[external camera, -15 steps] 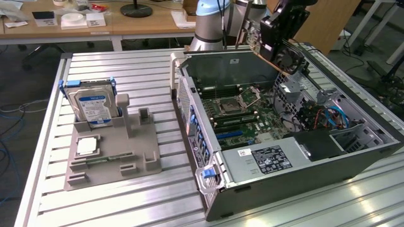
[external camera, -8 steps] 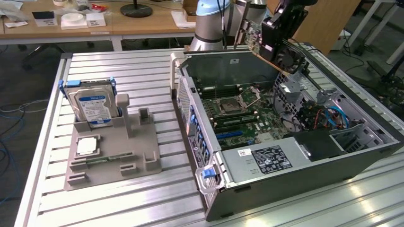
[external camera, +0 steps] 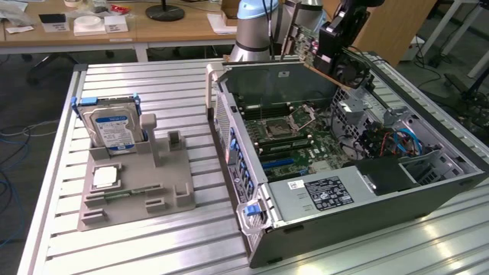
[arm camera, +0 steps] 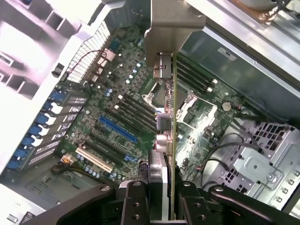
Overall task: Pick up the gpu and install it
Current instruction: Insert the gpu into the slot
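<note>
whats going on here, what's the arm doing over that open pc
The robot arm's gripper is shut on the gpu and holds it in the air above the open computer case. The card is not yet seated: in the wrist view it hangs edge-on over the motherboard, clear of the slots. On the exterior view's left, a hard drive stands in a grey holder on the table, away from the arm.

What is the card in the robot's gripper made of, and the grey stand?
The gpu looks like green circuit board with a dull silver metal end bracket. The grey stand is probably plastic: matte, even colour, blocky slots.
</note>
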Motion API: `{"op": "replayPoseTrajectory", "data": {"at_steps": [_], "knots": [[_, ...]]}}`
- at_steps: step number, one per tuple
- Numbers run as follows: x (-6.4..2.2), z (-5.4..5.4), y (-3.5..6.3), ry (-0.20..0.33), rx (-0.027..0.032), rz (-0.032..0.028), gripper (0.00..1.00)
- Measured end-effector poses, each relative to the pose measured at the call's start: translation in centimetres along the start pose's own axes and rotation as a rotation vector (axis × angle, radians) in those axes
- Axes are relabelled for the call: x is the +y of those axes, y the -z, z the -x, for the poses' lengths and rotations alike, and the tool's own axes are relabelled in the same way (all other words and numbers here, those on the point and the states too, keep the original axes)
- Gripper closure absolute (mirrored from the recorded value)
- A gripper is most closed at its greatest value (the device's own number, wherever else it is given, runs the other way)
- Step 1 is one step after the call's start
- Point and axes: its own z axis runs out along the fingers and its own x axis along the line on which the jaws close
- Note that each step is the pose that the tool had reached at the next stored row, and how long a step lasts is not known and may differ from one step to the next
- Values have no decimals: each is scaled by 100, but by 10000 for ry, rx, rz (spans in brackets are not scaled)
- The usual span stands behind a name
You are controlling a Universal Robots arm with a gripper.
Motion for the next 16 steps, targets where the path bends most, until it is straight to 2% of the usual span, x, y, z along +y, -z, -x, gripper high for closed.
{"op": "replayPoseTrajectory", "data": {"at_steps": [16], "knots": [[-1,-1,0,1876,63,35,72]]}}
